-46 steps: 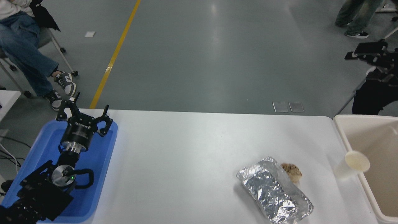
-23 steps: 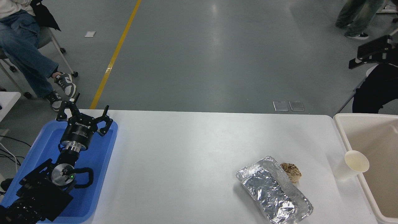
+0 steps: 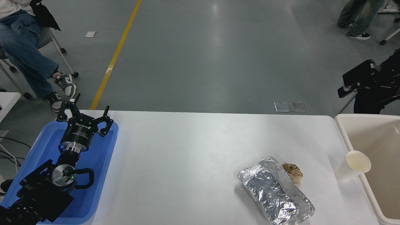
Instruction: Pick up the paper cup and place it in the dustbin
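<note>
- Small white tapered paper cup [image 3: 352,169] stands upright at the table's four o'clock edge, touching the large beige rectangular plastic dustbin [image 3: 343,133].
- Light, crushable; grip mid-wall gently.
- Left gripper [image 3: 85,116] jaws released; right gripper [image 3: 356,82] jaws indiscernible.

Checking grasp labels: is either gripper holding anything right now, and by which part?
Nothing is held. The left gripper is open over the blue tray; the paper cup stands untouched.

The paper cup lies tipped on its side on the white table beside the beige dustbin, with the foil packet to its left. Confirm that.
Not quite: the head view shows the paper cup standing upright on the white table, open mouth up, not tipped over. The rest holds: it is right beside the beige dustbin, and the foil packet lies to its left.
</note>
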Robot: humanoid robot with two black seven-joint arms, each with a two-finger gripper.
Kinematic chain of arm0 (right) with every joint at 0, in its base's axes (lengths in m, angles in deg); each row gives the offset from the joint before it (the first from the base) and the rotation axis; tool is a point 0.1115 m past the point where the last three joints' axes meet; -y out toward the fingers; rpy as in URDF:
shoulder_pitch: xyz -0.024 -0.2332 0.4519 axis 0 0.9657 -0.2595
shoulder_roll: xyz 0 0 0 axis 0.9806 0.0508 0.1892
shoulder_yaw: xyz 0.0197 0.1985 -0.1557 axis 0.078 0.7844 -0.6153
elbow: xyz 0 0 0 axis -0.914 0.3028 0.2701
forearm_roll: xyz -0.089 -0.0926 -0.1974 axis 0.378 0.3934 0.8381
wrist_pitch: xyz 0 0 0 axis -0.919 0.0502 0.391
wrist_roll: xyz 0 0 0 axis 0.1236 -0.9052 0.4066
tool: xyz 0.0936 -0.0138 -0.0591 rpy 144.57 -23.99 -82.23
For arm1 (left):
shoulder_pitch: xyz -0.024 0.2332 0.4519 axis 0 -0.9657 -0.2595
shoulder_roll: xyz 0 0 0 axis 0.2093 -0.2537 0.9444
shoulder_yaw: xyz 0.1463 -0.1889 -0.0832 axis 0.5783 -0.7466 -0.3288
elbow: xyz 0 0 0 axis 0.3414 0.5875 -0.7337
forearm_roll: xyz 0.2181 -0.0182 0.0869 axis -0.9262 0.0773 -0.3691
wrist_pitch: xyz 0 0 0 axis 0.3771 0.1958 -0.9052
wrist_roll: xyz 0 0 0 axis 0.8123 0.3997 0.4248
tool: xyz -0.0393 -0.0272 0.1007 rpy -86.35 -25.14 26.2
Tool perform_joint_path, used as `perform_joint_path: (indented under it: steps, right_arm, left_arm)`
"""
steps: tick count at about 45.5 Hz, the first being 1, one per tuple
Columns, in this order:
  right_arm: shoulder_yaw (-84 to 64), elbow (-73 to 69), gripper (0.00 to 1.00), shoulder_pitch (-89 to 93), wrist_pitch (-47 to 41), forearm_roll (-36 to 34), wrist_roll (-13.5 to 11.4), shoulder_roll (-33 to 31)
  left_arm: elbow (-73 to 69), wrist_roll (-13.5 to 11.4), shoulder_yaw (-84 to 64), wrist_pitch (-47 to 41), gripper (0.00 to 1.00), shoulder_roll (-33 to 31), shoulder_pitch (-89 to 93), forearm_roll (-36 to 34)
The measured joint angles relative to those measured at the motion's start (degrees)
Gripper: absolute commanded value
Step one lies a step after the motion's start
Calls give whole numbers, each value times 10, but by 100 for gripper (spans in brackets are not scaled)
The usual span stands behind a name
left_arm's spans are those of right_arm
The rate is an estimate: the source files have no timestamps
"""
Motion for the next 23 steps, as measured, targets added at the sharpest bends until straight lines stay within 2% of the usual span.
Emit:
perform_joint_path:
  steps: [15,23]
  right_arm:
    - [7,-2,100,38,0,27,-3,-3]
    - [5,21,100,101,39,54,-3,-14]
  left_arm:
    - [0,0,0,0,100,0,0,0]
    - [0,0,0,-1,100,0,0,0]
